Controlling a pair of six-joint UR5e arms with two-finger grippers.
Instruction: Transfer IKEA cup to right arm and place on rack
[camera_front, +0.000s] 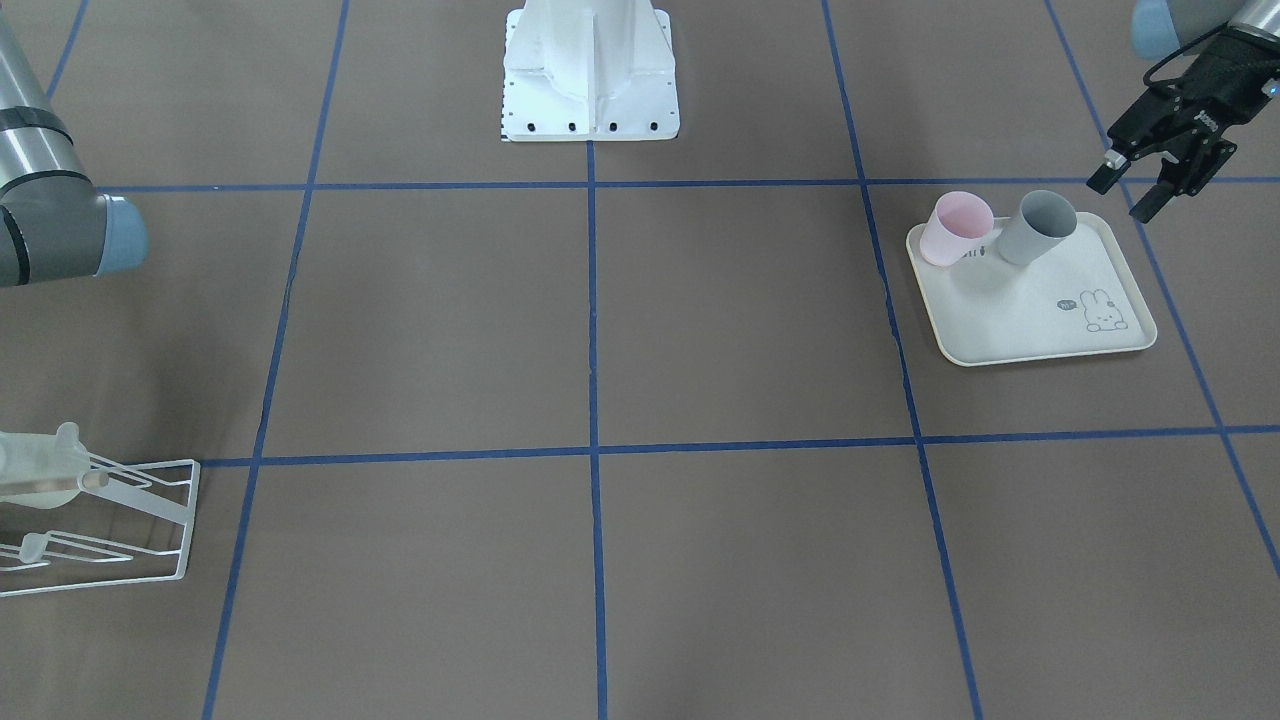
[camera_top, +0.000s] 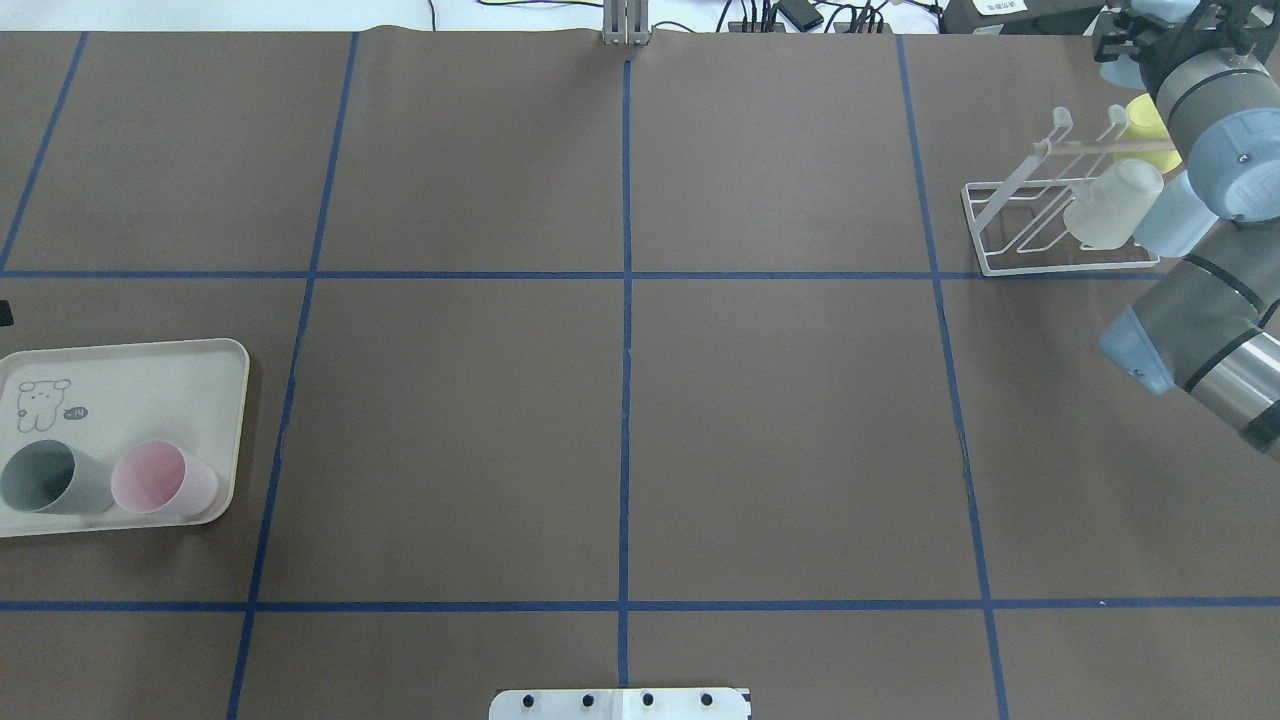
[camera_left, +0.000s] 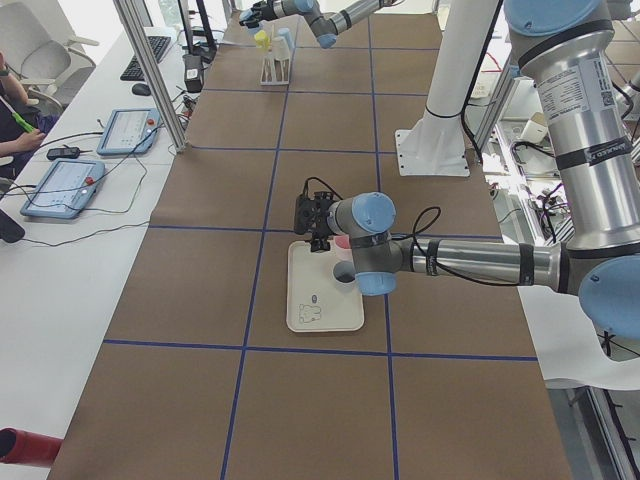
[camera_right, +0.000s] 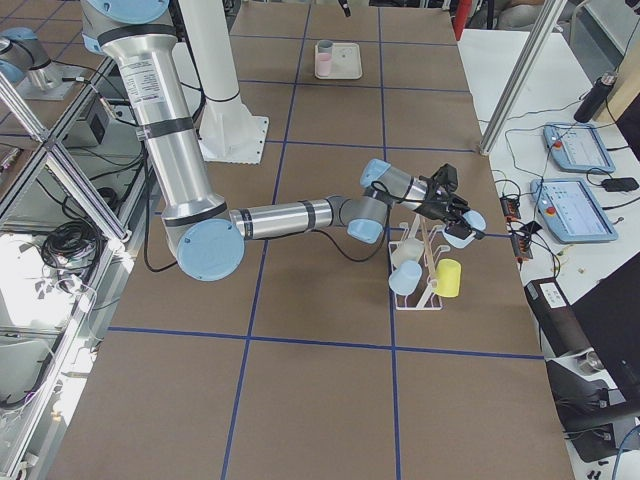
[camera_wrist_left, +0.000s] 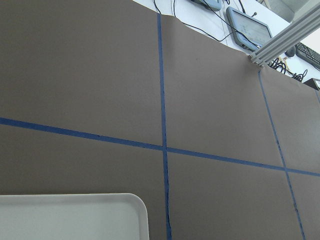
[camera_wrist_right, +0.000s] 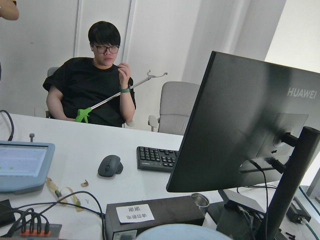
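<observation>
A grey cup (camera_front: 1037, 228) and a pink cup (camera_front: 955, 230) stand upright on the cream rabbit-print tray (camera_front: 1030, 320). My left gripper (camera_front: 1122, 198) hangs open and empty just beyond the tray's corner, near the grey cup. The white wire rack (camera_top: 1010, 215) stands at the far right and carries a white cup (camera_top: 1110, 205), a light blue cup (camera_top: 1175, 215) and a yellow cup (camera_top: 1145, 120). My right gripper (camera_top: 1120, 50) hovers past the rack's far end, shut on another light blue cup (camera_right: 470, 226), whose rim (camera_wrist_right: 180, 232) shows at the bottom of the right wrist view.
The robot's white base (camera_front: 590, 70) stands at the table's near middle edge. Beyond the far edge are a desk with a monitor (camera_wrist_right: 240, 125), a keyboard (camera_wrist_right: 157, 157) and cables, and a seated person (camera_wrist_right: 95, 85) holding a green grabber. Blue tape lines grid the brown table.
</observation>
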